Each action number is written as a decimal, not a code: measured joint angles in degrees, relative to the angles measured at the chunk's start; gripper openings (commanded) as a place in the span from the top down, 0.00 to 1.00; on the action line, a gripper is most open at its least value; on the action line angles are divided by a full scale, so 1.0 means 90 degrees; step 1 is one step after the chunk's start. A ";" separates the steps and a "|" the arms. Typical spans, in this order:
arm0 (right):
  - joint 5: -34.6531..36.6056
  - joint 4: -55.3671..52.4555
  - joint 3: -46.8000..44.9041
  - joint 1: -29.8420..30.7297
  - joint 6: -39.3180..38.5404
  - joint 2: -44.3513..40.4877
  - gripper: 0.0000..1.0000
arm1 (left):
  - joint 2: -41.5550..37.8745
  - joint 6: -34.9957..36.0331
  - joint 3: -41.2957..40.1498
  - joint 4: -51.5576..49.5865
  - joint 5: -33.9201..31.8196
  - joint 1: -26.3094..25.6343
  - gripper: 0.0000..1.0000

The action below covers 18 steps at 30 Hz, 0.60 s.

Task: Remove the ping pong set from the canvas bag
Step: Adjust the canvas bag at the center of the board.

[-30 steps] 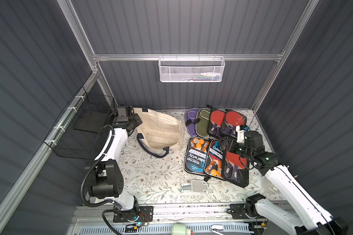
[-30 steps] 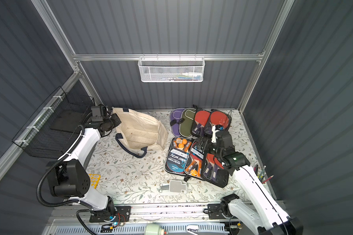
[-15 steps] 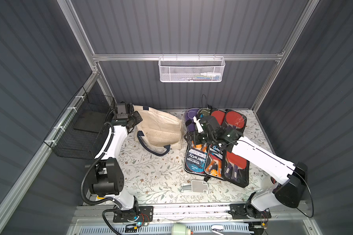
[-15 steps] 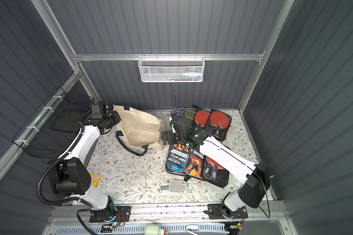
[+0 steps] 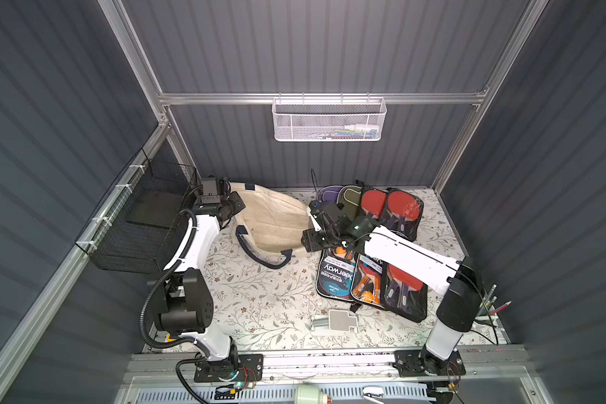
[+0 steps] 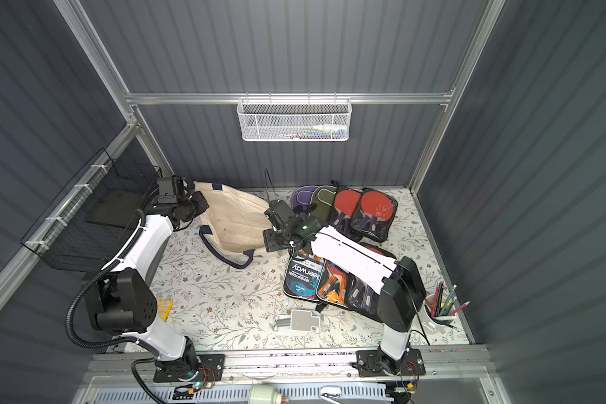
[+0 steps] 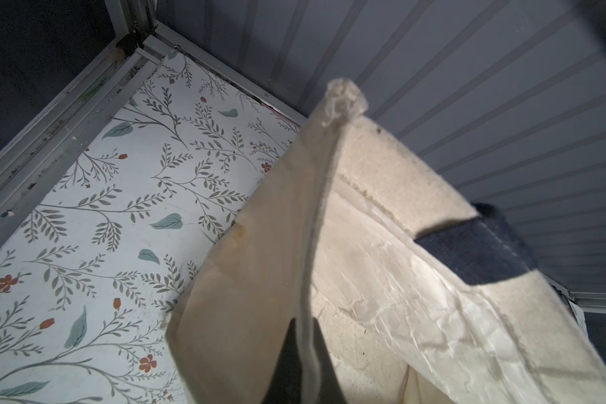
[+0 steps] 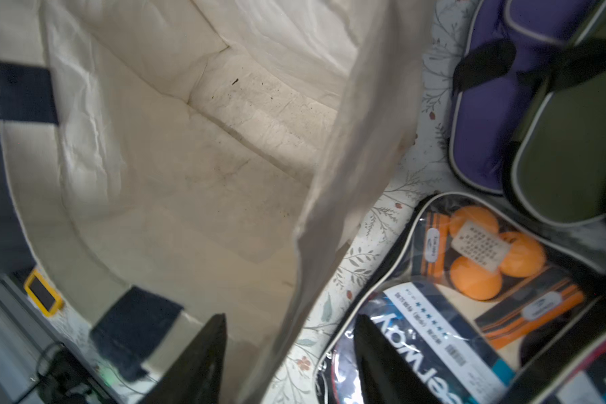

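Fingers (image 7: 287,363) of left gripper (image 7: 305,349) pinched tight on the canvas bag (image 7: 382,280) rim, lifting that edge. Fingers (image 8: 203,353) of right gripper (image 8: 289,318) apart, straddling the bag's opposite wall, gap showing both sides, not biting. Bag mouth is open and what shows inside looks empty. The ping pong set (image 8: 469,280) lies outside, just beside the bag's mouth; more paddle cases (image 5: 389,210) lie beyond it, farther from the bag.

Judged handling: set is light, flat and fairly stiff, and the clear cover is probably slick, so take it by the piped edge. Bag is soft and floppy.

Unclear: bag's deep corners sit behind folds, right wrist view is blurred, left fingertips are hidden in both top views.
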 measured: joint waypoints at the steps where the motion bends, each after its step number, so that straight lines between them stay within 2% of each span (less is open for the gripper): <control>1: -0.0002 0.0034 0.0027 -0.0032 0.0027 0.0070 0.68 | 0.0000 0.0000 0.0000 0.0000 -0.0002 0.0000 1.00; 3: -0.0012 0.0107 0.0056 -0.0131 0.0039 0.0197 0.90 | 0.0000 0.0000 0.0000 0.0000 -0.0005 0.0000 1.00; 5: -0.0029 0.0124 0.0112 -0.0255 0.0090 0.0277 1.00 | 0.0000 0.0000 0.0000 0.0000 -0.0005 0.0000 1.00; 18: -0.0087 0.0012 0.1649 -0.0840 -0.0100 0.0952 0.98 | 0.0000 0.0002 0.0000 -0.0002 -0.0036 0.0000 1.00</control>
